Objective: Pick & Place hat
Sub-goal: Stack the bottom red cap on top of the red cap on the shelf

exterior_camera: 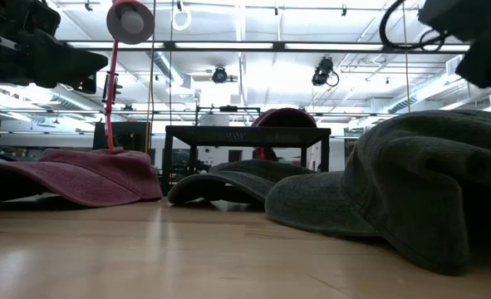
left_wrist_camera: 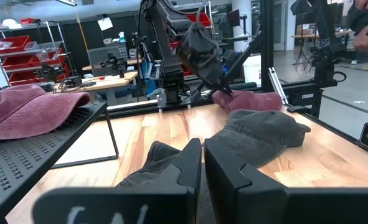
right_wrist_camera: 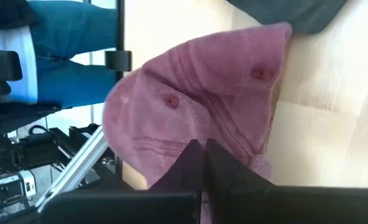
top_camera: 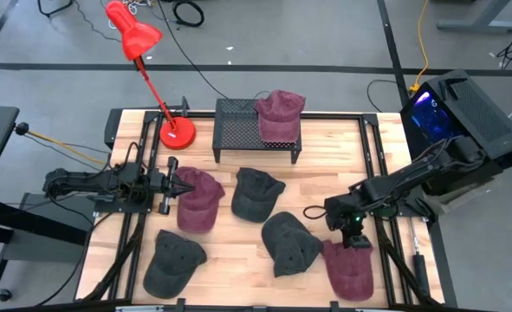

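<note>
Pick step, hat: we hold the right end effector [top_camera: 357,242] just above the maroon hat [top_camera: 349,268], fingers pressed together on its crown fabric; next, lift toward the rack [top_camera: 238,128]; left end effector [top_camera: 179,187] idle, pressed together.
</note>
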Robot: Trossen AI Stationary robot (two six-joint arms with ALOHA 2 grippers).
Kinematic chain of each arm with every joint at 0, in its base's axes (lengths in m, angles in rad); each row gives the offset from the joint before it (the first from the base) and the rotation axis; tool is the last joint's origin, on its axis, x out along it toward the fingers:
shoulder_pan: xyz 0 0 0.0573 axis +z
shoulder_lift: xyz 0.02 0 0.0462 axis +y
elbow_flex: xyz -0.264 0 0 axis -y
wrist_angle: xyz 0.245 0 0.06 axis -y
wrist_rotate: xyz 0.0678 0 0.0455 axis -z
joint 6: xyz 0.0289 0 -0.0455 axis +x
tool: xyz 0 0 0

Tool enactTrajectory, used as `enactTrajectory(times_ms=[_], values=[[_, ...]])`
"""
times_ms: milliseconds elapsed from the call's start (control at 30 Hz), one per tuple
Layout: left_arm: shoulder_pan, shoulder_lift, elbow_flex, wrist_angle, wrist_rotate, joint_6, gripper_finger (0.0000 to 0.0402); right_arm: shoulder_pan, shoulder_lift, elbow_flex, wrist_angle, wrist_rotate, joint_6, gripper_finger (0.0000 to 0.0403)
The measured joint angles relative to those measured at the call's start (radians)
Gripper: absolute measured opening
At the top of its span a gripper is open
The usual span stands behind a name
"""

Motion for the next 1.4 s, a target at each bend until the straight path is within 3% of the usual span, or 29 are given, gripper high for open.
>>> enactTrajectory(times_ms=[333, 633, 1400], values=[[0.000, 0.000, 0.000, 0.000, 0.000, 0.000, 0.0028, 0.000, -0.074, 0.019, -0.115, -0.009, 0.007, 0.0001], [0.000, 0.000, 0.000, 0.000, 0.000, 0.000, 0.0028, -0.002, -0.152, 0.086, -0.263, 0.070, -0.021, 0.0000], [0.000, 0.000, 0.000, 0.000, 0.000, 0.000, 0.0028, -0.092, -0.176, 0.440, -0.682, 0.278, -0.192, 0.0000]])
